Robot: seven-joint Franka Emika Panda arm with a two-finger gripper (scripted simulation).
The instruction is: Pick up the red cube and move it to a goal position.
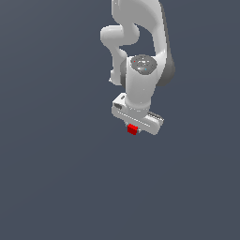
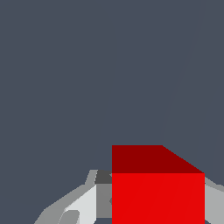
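Observation:
The red cube (image 1: 132,129) is a tiny bright red block just under my white gripper (image 1: 135,127) in the exterior view, mostly clear of the hand. In the wrist view the red cube (image 2: 157,192) fills the space between my two fingers, with a grey-white finger (image 2: 83,203) on one side and the other finger (image 2: 213,201) on the opposite side. The gripper is shut on the cube.
The white arm (image 1: 140,51) reaches in from the exterior view's top. Around it is a plain dark grey-blue surface (image 1: 56,164) with no other objects in view.

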